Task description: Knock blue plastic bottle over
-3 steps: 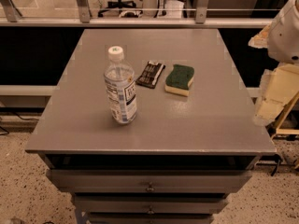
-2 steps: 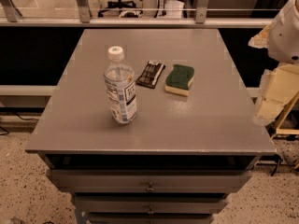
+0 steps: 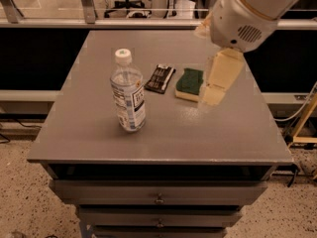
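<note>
The blue plastic bottle (image 3: pixel 128 95) stands upright, long axis vertical, on the near left of the tabletop (image 3: pixel 163 133). The pincer (image 3: pixel 212 95) hangs well to its right, just beside the sponge (image 3: pixel 189 83). It is open.

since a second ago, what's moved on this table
The gripper has swung in from the right edge of the view to over the table, now just right of the sponge. It has taken hold of nothing. The blue plastic bottle stands upright where it was; the dark packet and sponge have not moved.
</note>
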### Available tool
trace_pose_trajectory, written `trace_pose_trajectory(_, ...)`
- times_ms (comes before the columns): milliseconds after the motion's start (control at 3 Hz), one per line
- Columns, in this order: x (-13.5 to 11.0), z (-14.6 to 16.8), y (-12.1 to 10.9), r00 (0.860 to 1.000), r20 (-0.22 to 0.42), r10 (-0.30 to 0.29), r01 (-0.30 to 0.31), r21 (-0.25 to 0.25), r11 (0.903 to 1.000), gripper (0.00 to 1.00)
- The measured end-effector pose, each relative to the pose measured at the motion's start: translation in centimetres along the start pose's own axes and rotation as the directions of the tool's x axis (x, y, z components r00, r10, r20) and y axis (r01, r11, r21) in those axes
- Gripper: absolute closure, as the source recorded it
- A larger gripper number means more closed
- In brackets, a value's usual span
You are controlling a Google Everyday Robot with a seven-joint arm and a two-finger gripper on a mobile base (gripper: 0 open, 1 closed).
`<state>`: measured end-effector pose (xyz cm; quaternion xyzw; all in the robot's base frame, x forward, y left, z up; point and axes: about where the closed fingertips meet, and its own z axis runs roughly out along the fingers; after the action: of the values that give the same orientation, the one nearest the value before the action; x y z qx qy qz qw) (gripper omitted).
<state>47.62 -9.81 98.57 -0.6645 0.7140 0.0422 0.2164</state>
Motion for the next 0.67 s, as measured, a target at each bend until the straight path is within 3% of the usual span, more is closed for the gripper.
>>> trace_pose_trajectory(333,-6.35,2.47,-0.62,0.992,0.109,-0.069,0.074,-0.037,0.9966,0.0)
trace_pose_trajectory(667,-6.67,2.57,-0.59,0.991,0.113,-0.075,0.079,-0.039,0.9961,0.0)
